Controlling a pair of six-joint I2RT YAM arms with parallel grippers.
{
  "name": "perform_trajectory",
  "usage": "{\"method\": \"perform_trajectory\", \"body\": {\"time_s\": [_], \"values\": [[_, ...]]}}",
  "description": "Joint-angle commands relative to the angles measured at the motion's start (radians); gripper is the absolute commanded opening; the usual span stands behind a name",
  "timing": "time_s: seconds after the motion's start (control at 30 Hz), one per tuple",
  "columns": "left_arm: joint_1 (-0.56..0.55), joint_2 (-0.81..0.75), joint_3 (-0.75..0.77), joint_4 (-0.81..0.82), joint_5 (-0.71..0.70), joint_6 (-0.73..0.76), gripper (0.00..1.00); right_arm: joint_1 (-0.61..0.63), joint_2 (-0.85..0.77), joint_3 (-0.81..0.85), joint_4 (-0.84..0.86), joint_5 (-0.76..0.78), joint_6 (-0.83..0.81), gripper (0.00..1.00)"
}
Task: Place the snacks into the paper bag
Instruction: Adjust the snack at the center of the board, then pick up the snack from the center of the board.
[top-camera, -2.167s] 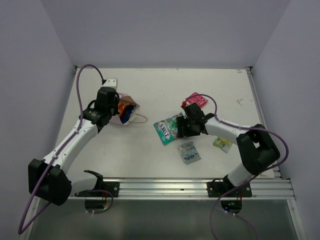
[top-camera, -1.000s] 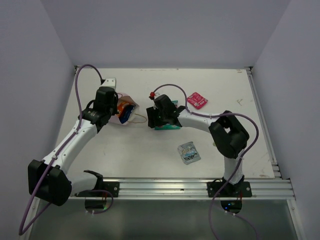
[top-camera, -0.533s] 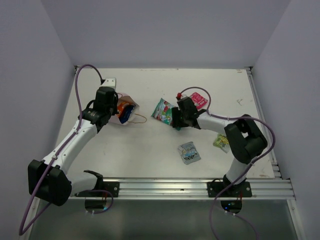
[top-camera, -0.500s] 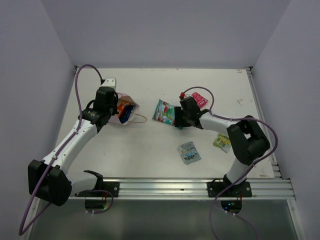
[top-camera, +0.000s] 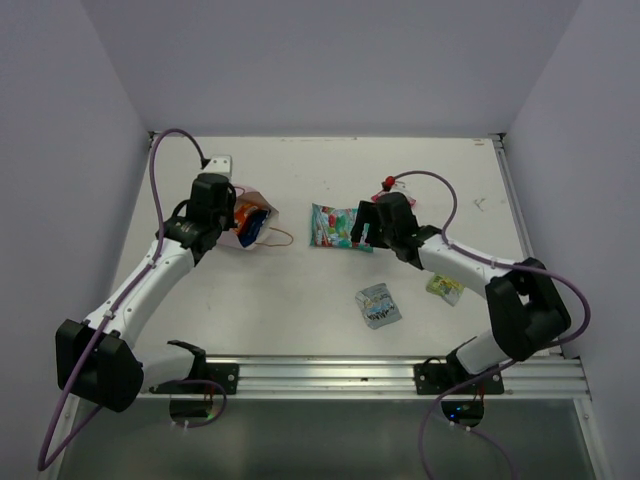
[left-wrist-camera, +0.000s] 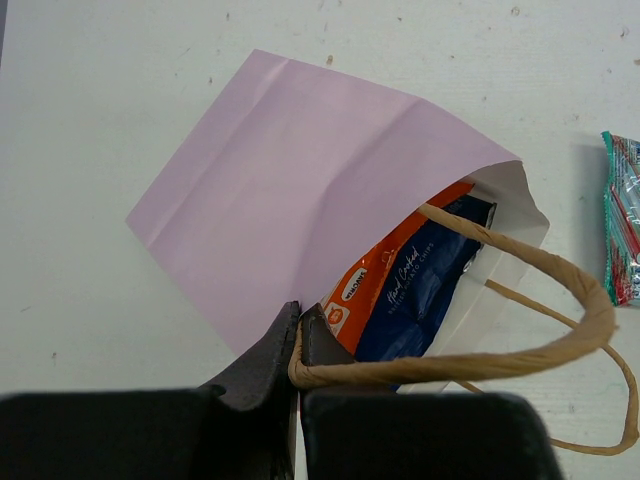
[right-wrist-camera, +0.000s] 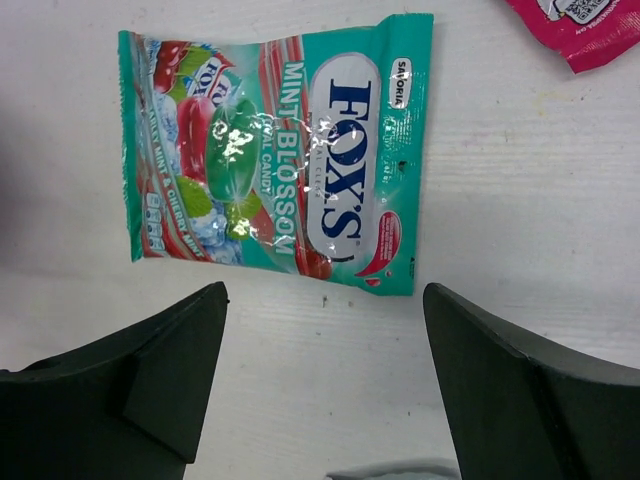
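The paper bag (left-wrist-camera: 290, 170) lies on its side on the table (top-camera: 300, 300), mouth turned right, and that mouth is crowded. The orange packet (left-wrist-camera: 385, 275) and dark blue packet (left-wrist-camera: 420, 295) fill much of it, a string handle (left-wrist-camera: 450, 365) loops across the front, and the left fingers (left-wrist-camera: 265, 355) are closed on its near corner. Bare table runs from the mouth to the teal packet (top-camera: 340, 227), which lies flat. The right fingers (right-wrist-camera: 170, 370) stand wide apart just short of that packet, with nothing between. The pink packet (right-wrist-camera: 580, 25) lies close off one corner.

Left claw (left-wrist-camera: 298, 332) pinched tight (its arm (top-camera: 150, 275) reaching far forward), right claw (right-wrist-camera: 322, 297) spread wide, facing down.
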Motion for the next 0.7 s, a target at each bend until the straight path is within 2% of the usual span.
{"method": "perform_trajectory", "body": {"time_s": [0.0,0.3,0.67], "values": [[0.013,-0.026,-0.008,0.039,-0.005,0.006,0.0,-0.002,0.083,0.078,0.023,0.067,0.062,0.83],[0.013,-0.029,-0.009,0.04,0.004,0.005,0.0,-0.016,0.22,0.165,0.058,0.095,0.118,0.82],[0.015,-0.029,-0.009,0.042,0.01,0.005,0.0,-0.023,0.358,0.239,0.032,0.138,0.1,0.82]]}}
